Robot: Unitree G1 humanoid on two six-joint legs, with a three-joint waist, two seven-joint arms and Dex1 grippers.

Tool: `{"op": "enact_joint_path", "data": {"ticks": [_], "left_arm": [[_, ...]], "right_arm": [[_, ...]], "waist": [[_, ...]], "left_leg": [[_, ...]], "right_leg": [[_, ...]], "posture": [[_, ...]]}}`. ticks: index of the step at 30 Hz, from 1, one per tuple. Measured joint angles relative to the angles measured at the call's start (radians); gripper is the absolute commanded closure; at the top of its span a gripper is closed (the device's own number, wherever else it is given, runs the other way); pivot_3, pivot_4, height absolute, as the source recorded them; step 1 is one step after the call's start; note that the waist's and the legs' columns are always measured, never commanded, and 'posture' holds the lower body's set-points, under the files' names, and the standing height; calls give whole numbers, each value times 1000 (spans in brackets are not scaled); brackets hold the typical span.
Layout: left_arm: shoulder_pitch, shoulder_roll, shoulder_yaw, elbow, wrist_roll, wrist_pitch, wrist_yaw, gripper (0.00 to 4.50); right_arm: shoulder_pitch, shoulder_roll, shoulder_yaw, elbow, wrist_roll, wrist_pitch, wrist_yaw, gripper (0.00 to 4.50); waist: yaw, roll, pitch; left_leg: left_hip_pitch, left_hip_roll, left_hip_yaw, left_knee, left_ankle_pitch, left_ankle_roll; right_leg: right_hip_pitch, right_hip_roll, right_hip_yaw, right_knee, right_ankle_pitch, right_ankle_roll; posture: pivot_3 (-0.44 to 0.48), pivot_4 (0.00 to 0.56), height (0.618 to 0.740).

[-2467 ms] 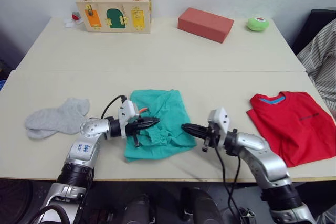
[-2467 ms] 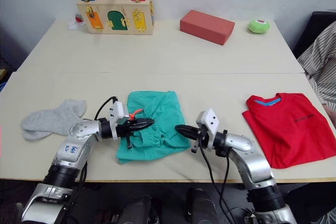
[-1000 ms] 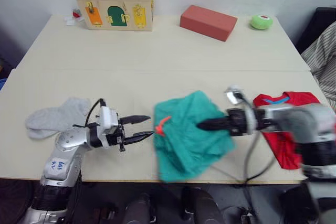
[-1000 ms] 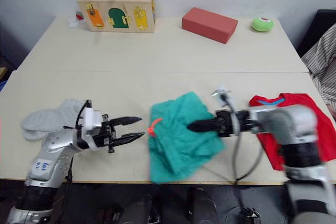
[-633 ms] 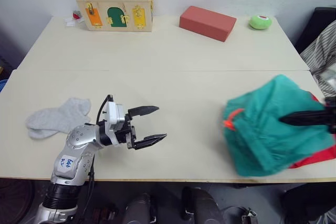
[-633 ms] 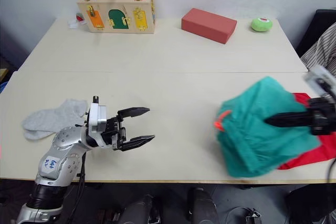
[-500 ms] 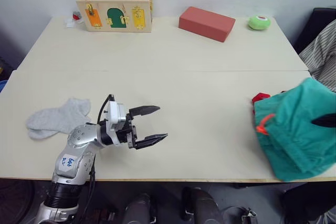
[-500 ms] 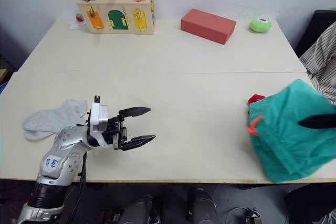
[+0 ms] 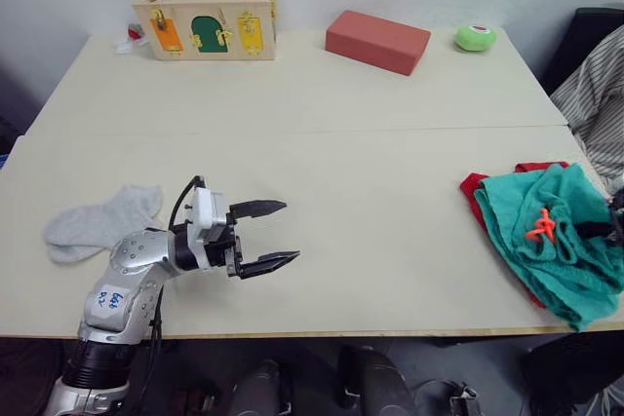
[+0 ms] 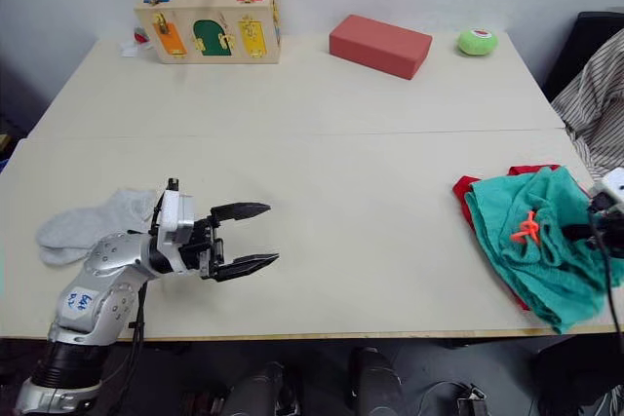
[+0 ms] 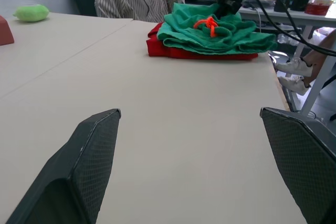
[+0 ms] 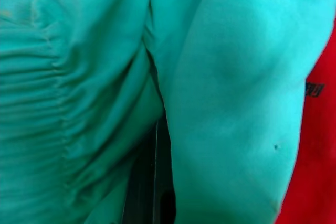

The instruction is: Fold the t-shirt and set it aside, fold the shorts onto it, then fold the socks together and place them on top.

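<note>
Bench (image 9: 322,104): light beige top, with a seam line going across its middle.
T-shirt (image 9: 474,186): red, at the near right edge of the bench, almost covered; a red strip shows along its left side and at the far corner.
Shorts (image 10: 546,241): teal-green, lying crumpled on top of the t-shirt, with the orange drawstring (image 10: 526,229) up in the middle; the near corner hangs a little over the bench edge.
Socks (image 9: 96,224): light grey, lying together flat at the near left of the bench, well apart from the other two garments.
Left end effector (image 9: 272,235): held above the bare bench, near the socks, pointing to the right; its two black fingers (image 11: 89,161) are spread wide and hold nothing.
Right end effector (image 10: 606,211): at the right edge of the shorts, its tip buried in the teal cloth; I cannot tell how far its fingers are open or if they grip the cloth.
Far side of bench: a wooden box (image 9: 203,18) with coloured latches at the left, a red block (image 9: 377,42) in the middle, a small green round object (image 9: 475,38) at the right.
Person: a striped sleeve (image 9: 597,104) shows beyond the right side of the bench.
</note>
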Motion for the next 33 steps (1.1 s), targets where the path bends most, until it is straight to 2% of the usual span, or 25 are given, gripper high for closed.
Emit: {"op": "enact_joint_path", "data": {"ticks": [3, 6, 10, 12, 14, 16, 19, 22, 24, 27, 33], "left_arm": [[18, 24, 25, -14, -4, 13, 6, 0], [40, 34, 36, -19, -3, 12, 6, 0], [51, 33, 58, -12, 0, -6, 8, 0], [51, 34, 66, -3, 4, -14, 8, 0], [66, 51, 81, 2, 10, -32, 3, 0], [115, 97, 132, 41, 36, -72, -7, 0], [160, 115, 228, 116, 59, -130, 6, 0], [257, 141, 334, 158, 96, -223, 7, 0], [342, 142, 407, 172, 110, -264, 16, 0], [461, 119, 533, 199, 114, -306, 56, 0], [640, 60, 764, 315, 102, -326, 144, 0]], "right_arm": [[-1, -13, -14, 7, -22, -2, 8, 3059], [33, -82, -37, 2, -30, -19, 55, 2026], [113, -204, -168, -22, 29, -95, 56, 681], [166, -228, -238, -74, 71, -148, 60, 27], [276, -226, -304, -168, 119, -198, 93, 27], [460, -181, -408, -392, 193, -202, 129, 27], [676, -3, -507, -826, 344, -98, 108, 27], [811, 203, -512, -1202, 473, 18, 10, 27], [880, 289, -464, -1349, 500, 39, -21, 27], [917, 398, -338, -1513, 480, 8, -56, 27], [861, 529, -185, -1547, 327, -104, -164, 27]], "waist": [[1, 1, 0], [7, 5, 2], [4, 7, 3], [-3, 6, 4], [-10, 4, 4], [-18, 4, 4], [-20, 3, 4], [-4, 3, 4], [3, 4, 5], [9, 1, 5], [2, -7, 1]], "left_leg": [[0, 0, 0, 0, 0, 0], [0, -1, -1, 0, 0, 1], [1, -1, -1, 0, 0, 1], [3, 0, 0, 0, 0, 1], [4, 1, 0, -1, 0, 0], [5, 3, 1, -3, 0, -1], [3, 5, -1, -4, 0, -3], [3, 5, -2, -5, -2, -4], [3, 5, -2, -6, -5, -4], [2, 4, -2, -5, -9, -4], [2, 3, -2, -3, -11, -2]], "right_leg": [[0, 0, 0, 0, 0, 0], [0, -1, 0, 0, 0, 0], [1, -1, 0, 0, 0, 0], [2, 0, 0, 0, 0, 0], [2, 1, 0, 0, 0, 0], [2, 2, 1, 0, 0, 0], [1, 3, 0, 1, 0, 0], [0, 3, -1, 1, -1, -1], [0, 2, 0, -1, -1, -2], [1, 1, -1, -2, -1, -2], [1, 0, 0, -3, -1, -2]], "posture": [[0, 150, 740], [0, 150, 740], [0, 150, 740], [0, 150, 740], [0, 150, 740], [0, 150, 740], [0, 150, 740], [0, 150, 740], [0, 150, 740], [0, 150, 740], [0, 150, 740]]}}
